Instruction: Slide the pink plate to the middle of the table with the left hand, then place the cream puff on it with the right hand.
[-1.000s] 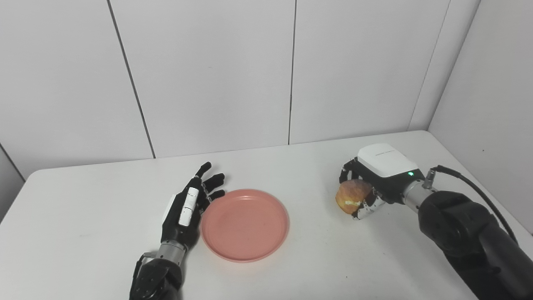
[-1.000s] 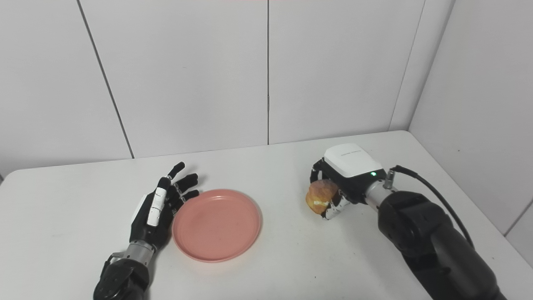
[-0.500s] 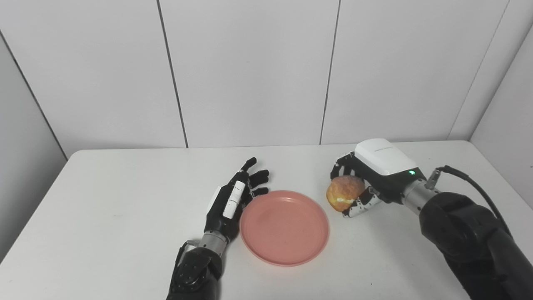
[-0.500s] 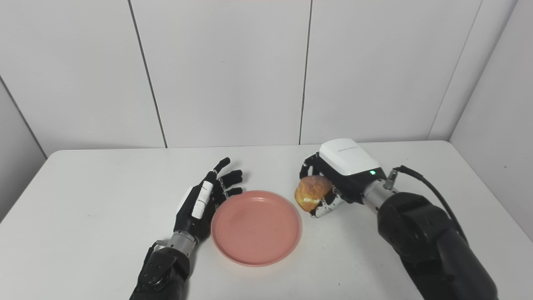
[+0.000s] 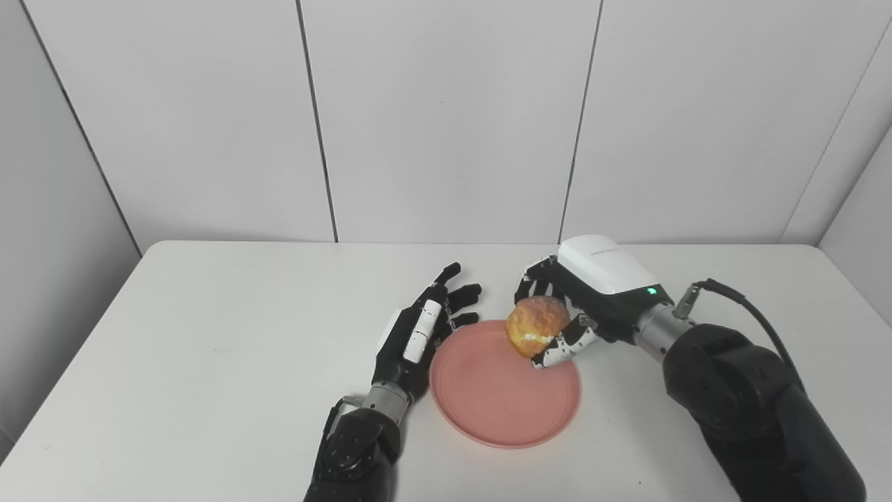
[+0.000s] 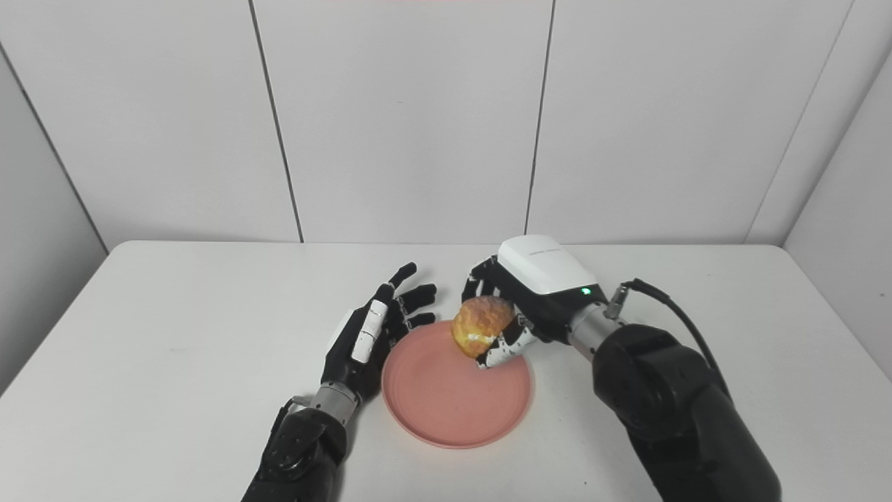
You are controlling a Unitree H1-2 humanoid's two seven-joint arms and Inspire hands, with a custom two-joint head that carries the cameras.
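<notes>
The pink plate point(image 5: 503, 397) lies flat on the white table near its middle front. Against the plate's left rim stands my left hand point(image 5: 418, 338), open, fingers spread and pointing away from me. My right hand point(image 5: 578, 307) is shut on the golden cream puff point(image 5: 536, 326), which hangs just above the plate's far right rim. In the right eye view the cream puff point(image 6: 482, 325) sits over the plate point(image 6: 453, 397), held by the right hand point(image 6: 529, 300), with the left hand point(image 6: 369, 335) beside the rim.
The white table point(image 5: 209, 335) ends at white wall panels behind and at both sides. A black cable point(image 5: 739, 307) loops off my right wrist. Nothing else stands on the table.
The camera has swung, shifting the whole picture. My right hand has carried the cream puff leftward from the table beside the plate to above the plate's far right rim. The left hand stays at the plate's left rim.
</notes>
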